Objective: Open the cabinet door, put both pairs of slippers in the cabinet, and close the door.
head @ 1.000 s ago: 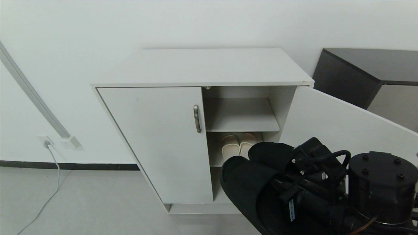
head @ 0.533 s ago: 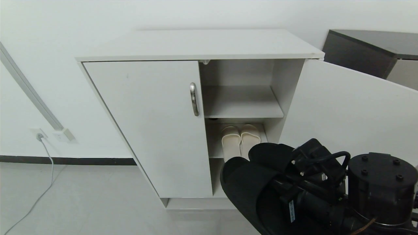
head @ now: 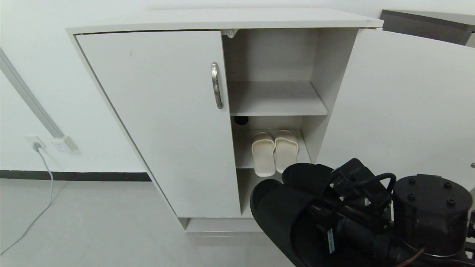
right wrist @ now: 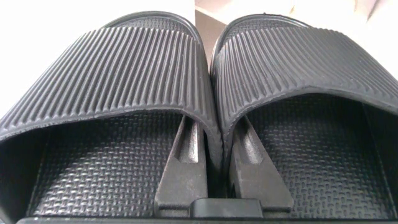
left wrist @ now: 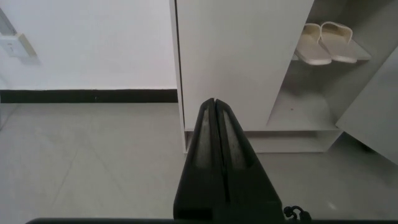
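Carrying the second pair to the cabinet is the step in hand.

Head view: the black ribbed rubber slippers [head: 282,207] hang low before the white two-door cabinet [head: 156,111]. Its right door [head: 400,104] stands wide open. The cream foam slippers [head: 274,150] occupy the middle shelf.

Left wrist view: the left gripper [left wrist: 214,112] is pressed shut and empty. The bottom shelf [left wrist: 305,112] lies bare.

Right wrist view: the right gripper [right wrist: 216,168] pinches both inner slipper walls together.

The next move probably calls for advancing between the closed left door's edge and the open door, clear of the shelf lips.
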